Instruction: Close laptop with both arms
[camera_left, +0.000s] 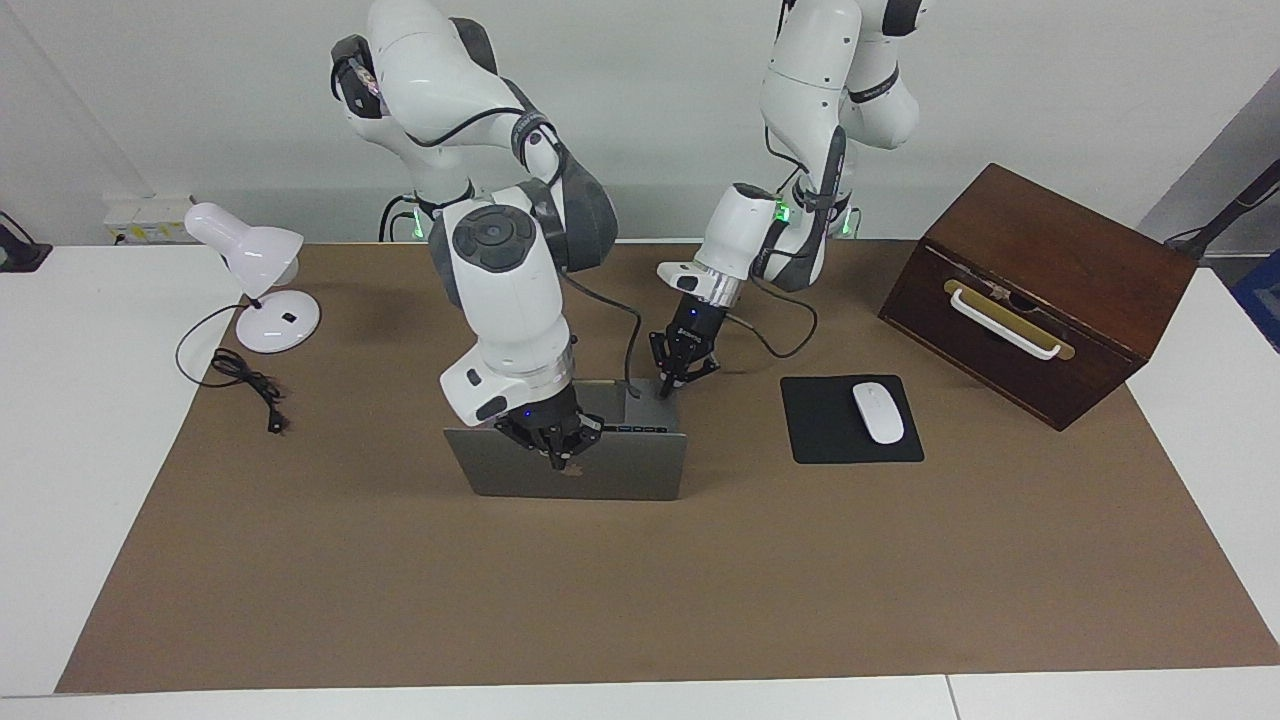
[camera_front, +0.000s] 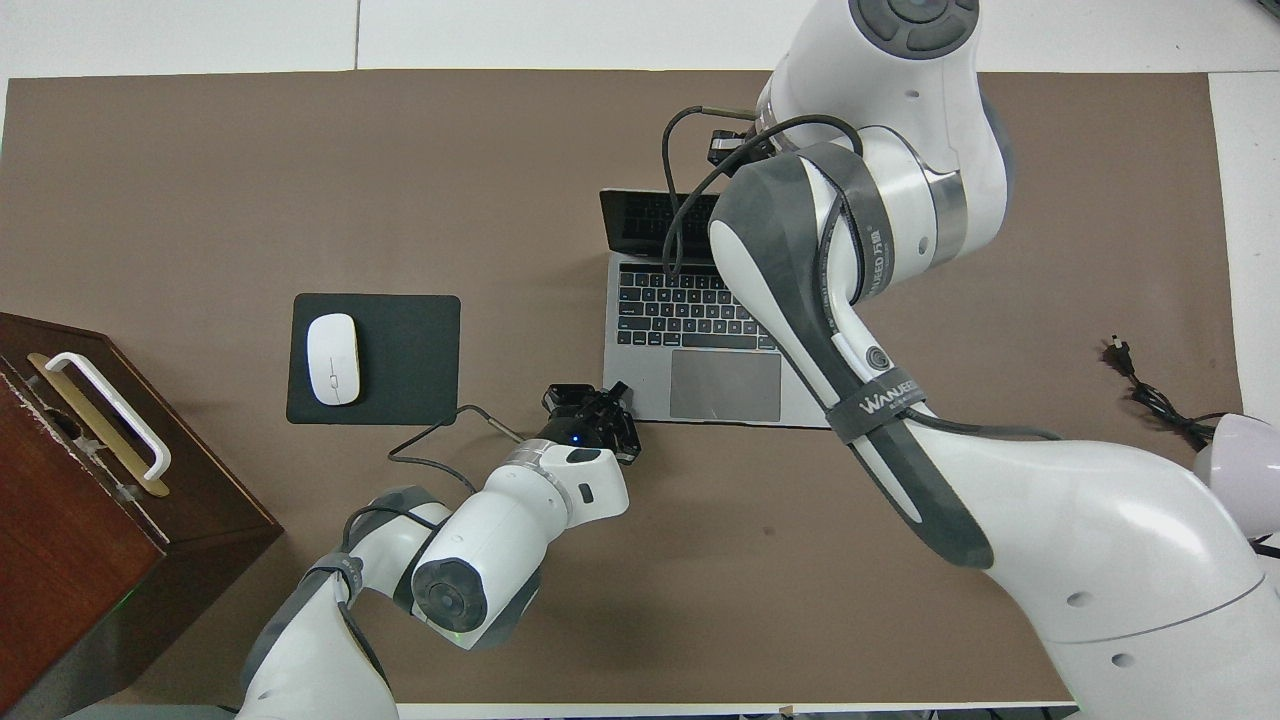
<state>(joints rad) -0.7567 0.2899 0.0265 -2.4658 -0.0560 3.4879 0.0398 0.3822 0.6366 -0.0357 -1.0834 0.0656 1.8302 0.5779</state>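
The laptop (camera_left: 580, 478) stands open in the middle of the mat (camera_left: 640, 600), its lid (camera_left: 620, 480) raised at the edge farther from the robots. The right gripper (camera_left: 556, 459) is on the outer face of the lid, near its top edge. The left gripper (camera_left: 672, 385) is at the deck corner nearest the robots, toward the left arm's end. Beside the laptop, toward the left arm's end, lies the mouse pad (camera_left: 830, 435), and the mouse (camera_left: 878, 412) lies on it. The wooden box (camera_left: 1040, 290) stands still closer to that end. The lamp (camera_left: 262, 285) and its cord (camera_left: 245, 380) are at the right arm's end.
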